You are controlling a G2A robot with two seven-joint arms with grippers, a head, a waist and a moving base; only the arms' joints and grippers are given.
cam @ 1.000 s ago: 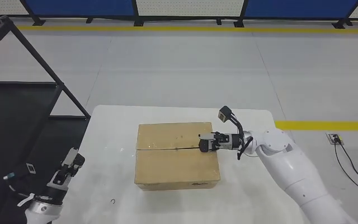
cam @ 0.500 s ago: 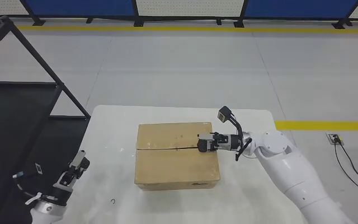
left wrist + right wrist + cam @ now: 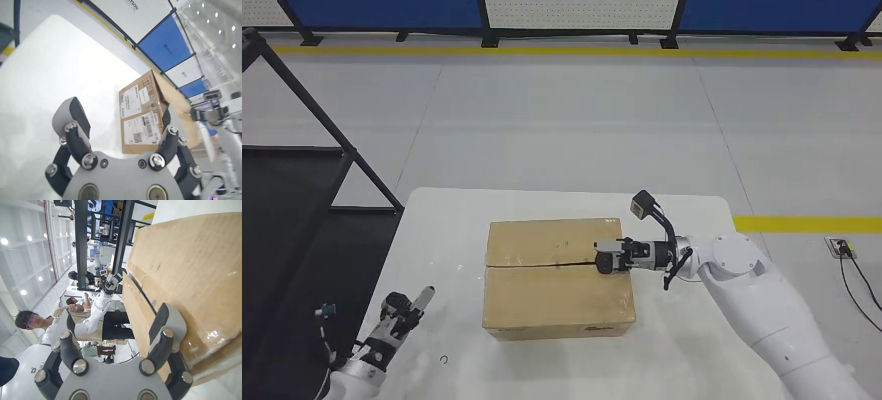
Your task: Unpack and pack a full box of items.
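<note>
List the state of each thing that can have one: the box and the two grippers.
Cardboard box: closed, both top flaps down, a thin gap along the seam, standing flat on the white table.
Right gripper: open, empty, at the end of the seam, one finger over the box top.
Left gripper: open, empty, apart from the box.

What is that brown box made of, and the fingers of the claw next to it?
The box looks like brown cardboard, judging by its dull surface and folded flaps, with glossy clear tape and white paper labels. The right claw's fingers seem to be smooth grey plastic or painted metal. Their black ribbed pads are probably rubber.
</note>
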